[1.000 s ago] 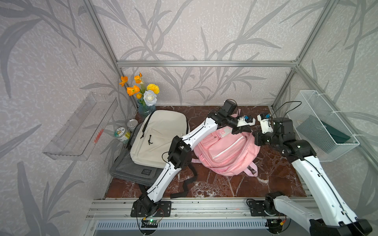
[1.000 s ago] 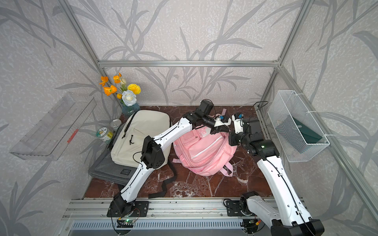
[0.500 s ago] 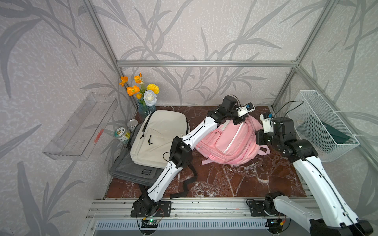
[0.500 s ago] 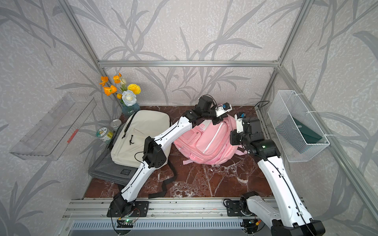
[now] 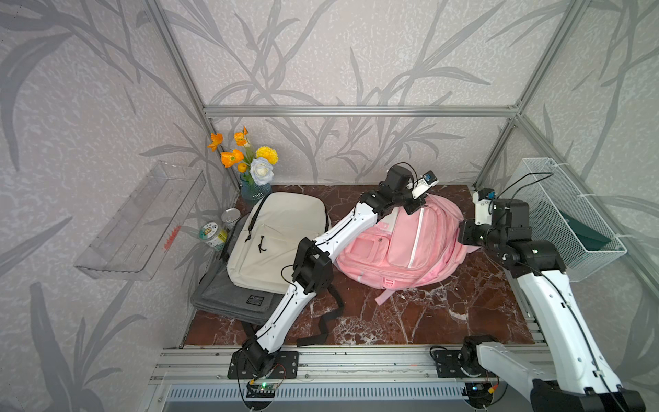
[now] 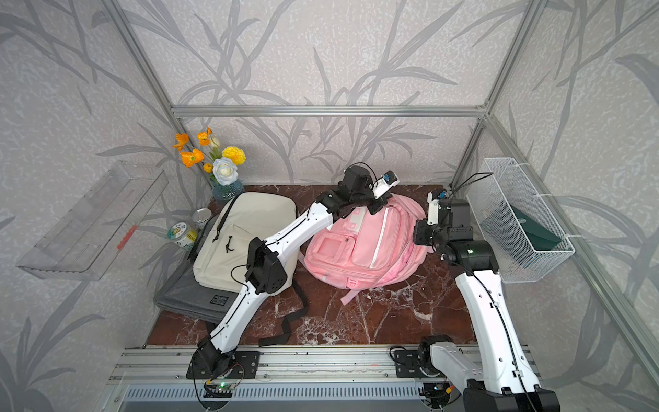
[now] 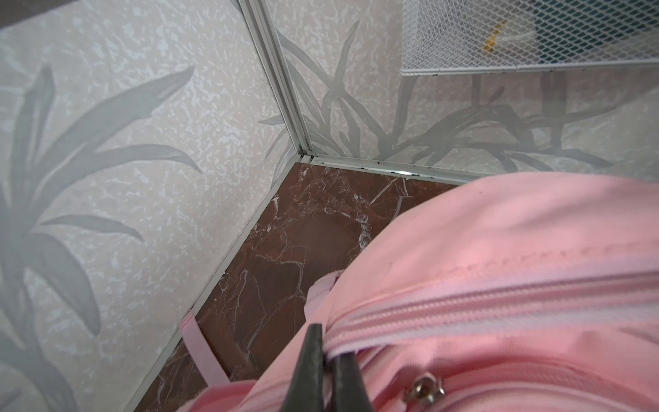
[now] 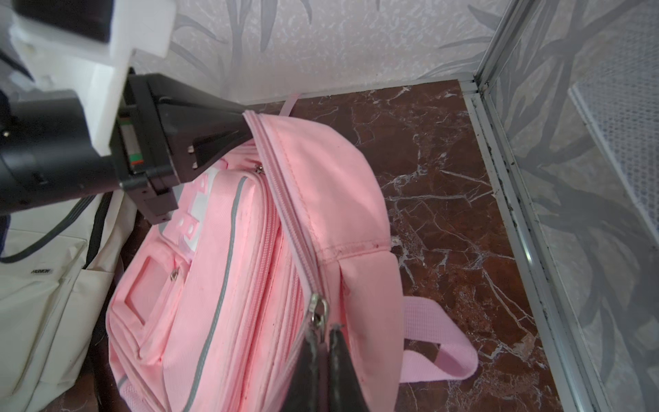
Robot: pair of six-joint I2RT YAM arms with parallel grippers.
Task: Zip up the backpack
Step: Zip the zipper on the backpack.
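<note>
The pink fabric backpack (image 5: 403,246) lies right of centre in both top views, on the brown marble desk (image 5: 410,321), just beside a cream canvas backpack (image 5: 278,235). From up there I see an arm reaching to each end of the pink bag, but not what either one grips.

The wrist cameras settle it. The left wrist view shows the left fingers (image 7: 321,356) closed tight at the bottom of the frame, pinching the end of the bag's pale pink zipper tape (image 7: 463,321). The right wrist view shows the right fingers (image 8: 317,351) clamped together on the silver metal zipper pull (image 8: 319,310) at bottom centre. From there the closed zipper line runs up to the left fingers at upper left. Only that view shows both grips at once.
</note>
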